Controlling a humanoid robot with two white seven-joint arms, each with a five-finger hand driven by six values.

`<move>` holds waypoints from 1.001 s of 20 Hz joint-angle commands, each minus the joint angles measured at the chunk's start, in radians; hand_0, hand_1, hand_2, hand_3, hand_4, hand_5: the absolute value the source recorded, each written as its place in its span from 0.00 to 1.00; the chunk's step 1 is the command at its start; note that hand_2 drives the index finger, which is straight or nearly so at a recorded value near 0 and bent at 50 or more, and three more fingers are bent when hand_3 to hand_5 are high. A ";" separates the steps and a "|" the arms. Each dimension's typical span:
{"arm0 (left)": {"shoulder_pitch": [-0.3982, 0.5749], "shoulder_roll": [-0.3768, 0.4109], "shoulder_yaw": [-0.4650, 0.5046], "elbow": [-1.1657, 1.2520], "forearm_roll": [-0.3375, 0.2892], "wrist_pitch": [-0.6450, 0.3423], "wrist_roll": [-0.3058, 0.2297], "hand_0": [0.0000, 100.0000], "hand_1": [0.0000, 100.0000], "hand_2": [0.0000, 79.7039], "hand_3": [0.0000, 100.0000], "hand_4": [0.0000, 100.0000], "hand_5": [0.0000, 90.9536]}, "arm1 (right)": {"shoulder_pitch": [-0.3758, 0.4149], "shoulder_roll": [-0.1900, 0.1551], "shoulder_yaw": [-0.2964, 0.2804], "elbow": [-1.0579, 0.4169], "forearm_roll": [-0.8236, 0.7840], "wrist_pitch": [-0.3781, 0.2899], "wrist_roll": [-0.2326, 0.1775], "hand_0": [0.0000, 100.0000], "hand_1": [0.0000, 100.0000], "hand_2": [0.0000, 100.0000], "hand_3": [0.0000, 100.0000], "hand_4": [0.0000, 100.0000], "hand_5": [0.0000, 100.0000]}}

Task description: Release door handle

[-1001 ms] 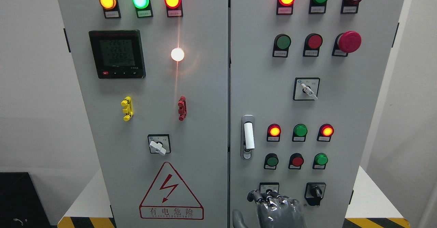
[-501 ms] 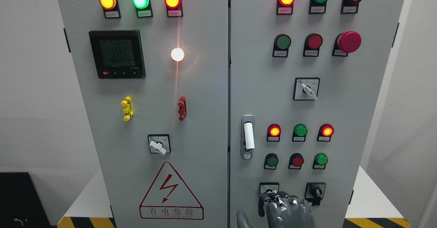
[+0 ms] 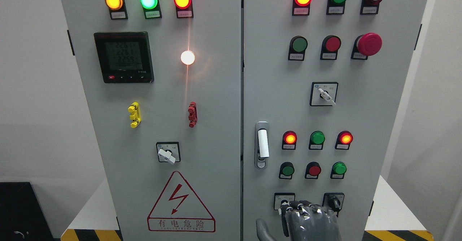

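Note:
The white door handle (image 3: 263, 143) stands upright in its silver lock plate on the left edge of the cabinet's right door (image 3: 361, 125). Both doors look shut. My right hand (image 3: 306, 217), in a grey glove, shows at the bottom edge, well below and to the right of the handle and not touching it. Its fingers (image 3: 301, 206) are loosely bent, its thumb (image 3: 261, 228) sticks out to the left, and it holds nothing. It covers part of a small switch plate (image 3: 283, 197). My left hand is out of view.
The right door carries lit and unlit round buttons, a red mushroom stop button (image 3: 369, 44) and rotary switches (image 3: 325, 95) (image 3: 334, 201). The left door (image 3: 162, 125) has a meter (image 3: 124, 57), lamps and a warning triangle (image 3: 180, 205).
My right hand has moved to the right along the bottom edge, farther from the door handle. The handle and doors have not moved.

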 commanded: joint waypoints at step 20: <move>0.020 0.000 0.000 0.000 0.000 0.000 0.000 0.12 0.56 0.00 0.00 0.00 0.00 | -0.244 -0.009 -0.076 0.094 0.054 0.004 0.151 0.28 0.09 1.00 1.00 1.00 1.00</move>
